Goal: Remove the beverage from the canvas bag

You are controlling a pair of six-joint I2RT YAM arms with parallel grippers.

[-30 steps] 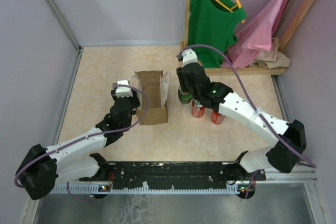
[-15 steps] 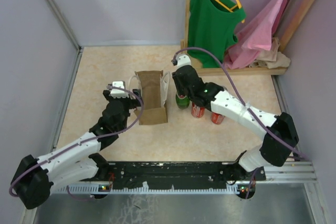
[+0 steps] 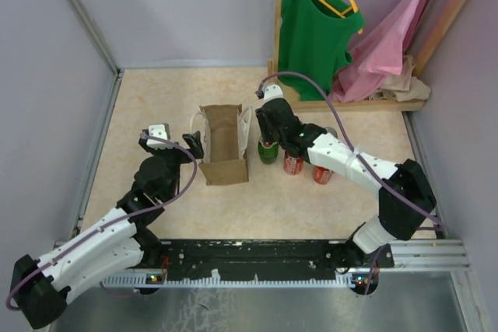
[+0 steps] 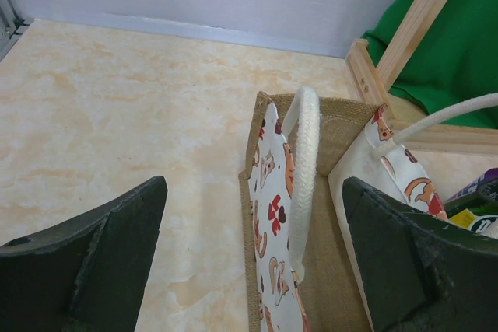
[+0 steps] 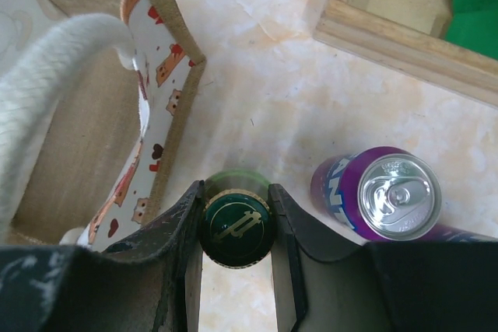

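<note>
The left gripper (image 3: 173, 145) stands wide open and holds nothing, just left of the one tan, boxy canvas bag (image 3: 224, 162). The bag is upright, with two white rope handles (image 4: 302, 161). The right gripper (image 5: 236, 209) is clamped on the cap of one green glass bottle (image 3: 268, 151), outside the bag just beside its right wall. Two red cans (image 3: 293, 164) stand nearby, and one purple can (image 5: 385, 196) shows from the wrist. Farthest, a wooden rack (image 3: 366, 104) carries one green top (image 3: 311, 29) and one pink garment (image 3: 389, 36).
</note>
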